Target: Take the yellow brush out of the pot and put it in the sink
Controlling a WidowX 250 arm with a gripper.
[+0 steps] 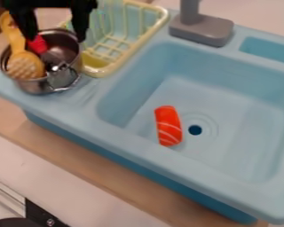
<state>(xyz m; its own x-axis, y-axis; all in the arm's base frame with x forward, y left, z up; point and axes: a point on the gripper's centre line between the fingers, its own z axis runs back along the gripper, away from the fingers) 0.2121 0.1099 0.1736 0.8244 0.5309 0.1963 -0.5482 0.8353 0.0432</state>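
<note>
At the top left, my black gripper (57, 33) hangs over the pot, open, with one finger on each side of the pot's upper part. The metal pot (41, 86) stands on the blue ledge left of the sink. A yellow brush (25, 65) rests in it, bristled head low against the pot's left side and handle slanting up past the rim to the upper left, beside my left finger. Something red and a grey metal piece also lie in the pot. The light blue sink (227, 146) takes up the middle and right.
An orange toy sushi piece (168, 126) lies in the basin beside the drain. Directly right of the pot stands a yellow dish rack (103, 70). A grey faucet base (201, 29) rises at the sink's back edge. A dark round object shows at the lower left.
</note>
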